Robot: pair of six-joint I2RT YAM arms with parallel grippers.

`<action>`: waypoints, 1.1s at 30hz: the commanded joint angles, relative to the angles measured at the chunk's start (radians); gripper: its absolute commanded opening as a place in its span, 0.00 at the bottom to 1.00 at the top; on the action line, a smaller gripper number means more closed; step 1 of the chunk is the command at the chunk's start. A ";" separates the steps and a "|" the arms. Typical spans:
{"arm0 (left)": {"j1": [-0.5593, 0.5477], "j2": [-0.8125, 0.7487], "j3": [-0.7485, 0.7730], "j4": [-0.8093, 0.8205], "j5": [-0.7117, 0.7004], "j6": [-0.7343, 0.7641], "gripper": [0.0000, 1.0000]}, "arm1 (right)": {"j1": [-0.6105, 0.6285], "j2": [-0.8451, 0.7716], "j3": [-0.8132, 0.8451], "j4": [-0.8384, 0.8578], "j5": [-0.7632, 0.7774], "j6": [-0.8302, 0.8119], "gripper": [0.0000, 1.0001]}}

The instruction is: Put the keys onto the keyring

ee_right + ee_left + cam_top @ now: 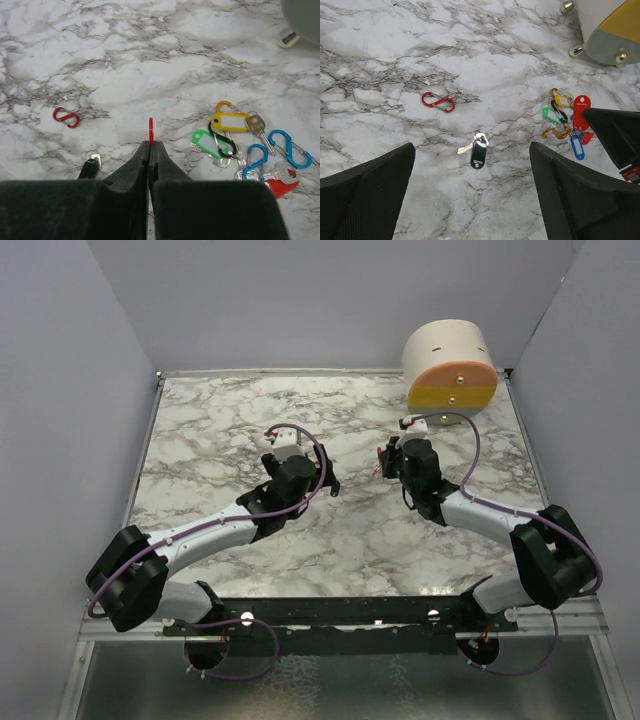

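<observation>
Keys (256,126) with coloured tags lie in one loose bunch on tabletop (470,65), right of centre, just beside right hand (150,146). The bunch includes a yellow tag (230,121), green tag (209,142), second red tag (280,187) lying flat at its near edge, and silver key shafts between them. Keyring (289,148) loops, blue and orange, lie in the same bunch, touching the tags. Whether the loops are linked to each other or to any key: cannot tell.

Right hand: fingers pressed together on red tag (150,131). The right wrist view shows it edge-on, a thin red strip standing up from the fingertips. The left wrist view shows the same tag broadside at the tip of the right hand, over the bunch.

Left hand (472,147): wide, nothing between the fingers, held above the tabletop. Under it lies black-tag key (477,155), flat, silver shaft pointing left, apart from the bunch. Red S-clip (438,102) lies alone further left, well apart from both that key and the bunch.

Drum (450,365), white with an orange and yellow face, sits at the far right corner of the tabletop on small metal feet, apart from both hands.

Top view: both arms reach toward mid-tabletop, hands near each other but not touching.
</observation>
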 commanded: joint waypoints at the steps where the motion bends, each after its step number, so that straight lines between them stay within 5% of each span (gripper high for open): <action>1: 0.009 -0.039 -0.023 -0.015 -0.041 0.017 0.99 | -0.026 0.032 0.021 -0.051 0.058 0.015 0.01; 15: 0.012 -0.043 -0.032 -0.010 -0.038 0.011 0.99 | -0.070 0.036 -0.008 -0.096 0.071 0.030 0.01; 24: 0.013 -0.029 -0.028 -0.006 -0.034 0.011 0.99 | -0.071 -0.038 -0.029 -0.065 -0.001 -0.019 0.51; 33: 0.018 -0.040 -0.040 0.001 -0.042 0.026 0.99 | -0.027 0.064 0.055 -0.087 -0.210 -0.057 0.58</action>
